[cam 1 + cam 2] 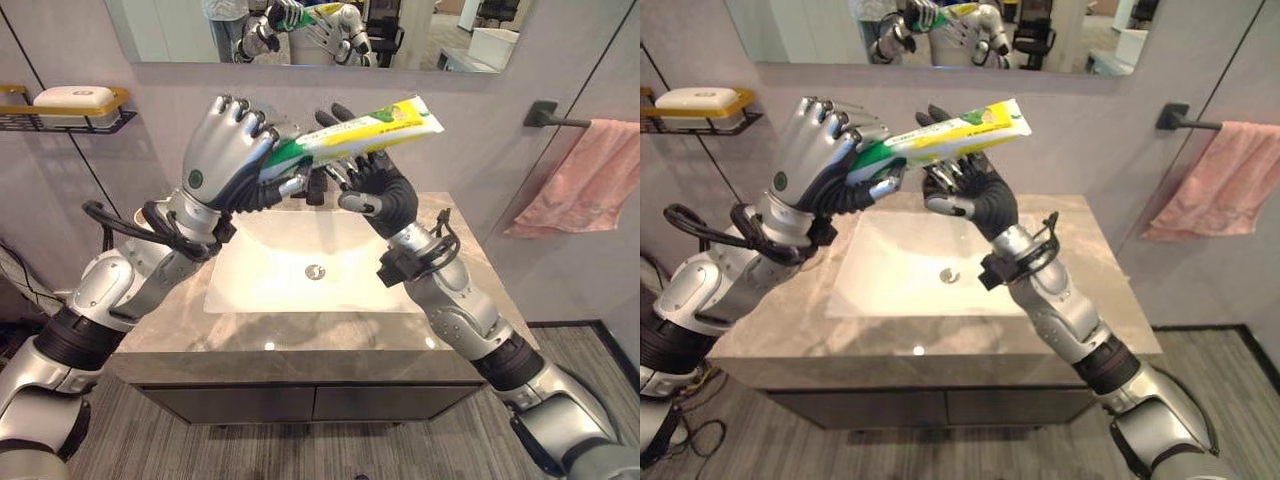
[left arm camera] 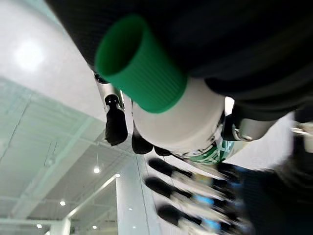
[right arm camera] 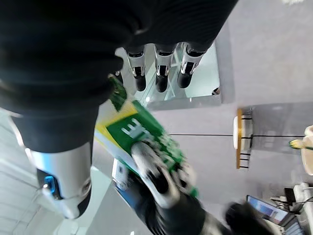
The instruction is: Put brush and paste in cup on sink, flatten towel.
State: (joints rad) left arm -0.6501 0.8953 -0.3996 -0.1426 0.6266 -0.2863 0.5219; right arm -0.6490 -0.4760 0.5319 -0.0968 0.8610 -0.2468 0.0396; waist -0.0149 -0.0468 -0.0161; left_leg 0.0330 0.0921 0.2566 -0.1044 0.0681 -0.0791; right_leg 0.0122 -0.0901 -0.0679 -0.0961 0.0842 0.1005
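A yellow, white and green toothpaste tube [image 1: 385, 124] is held level high above the white sink basin [image 1: 260, 285]. My left hand [image 1: 225, 150] is shut on its cap end; the green cap [image 2: 142, 63] shows close up in the left wrist view. My right hand [image 1: 380, 185] is under and behind the middle of the tube [image 3: 142, 129]. Its fingers [image 3: 161, 68] stand straight past the tube and its thumb is apart. A pink towel [image 1: 575, 180] hangs bunched on a wall bar at the right.
A grey stone counter [image 1: 190, 330] surrounds the basin, with a dark faucet [image 1: 315, 190] behind my hands. A wire wall shelf [image 1: 70, 118] with a white soap bar is at the upper left. A mirror [image 1: 450, 30] hangs above.
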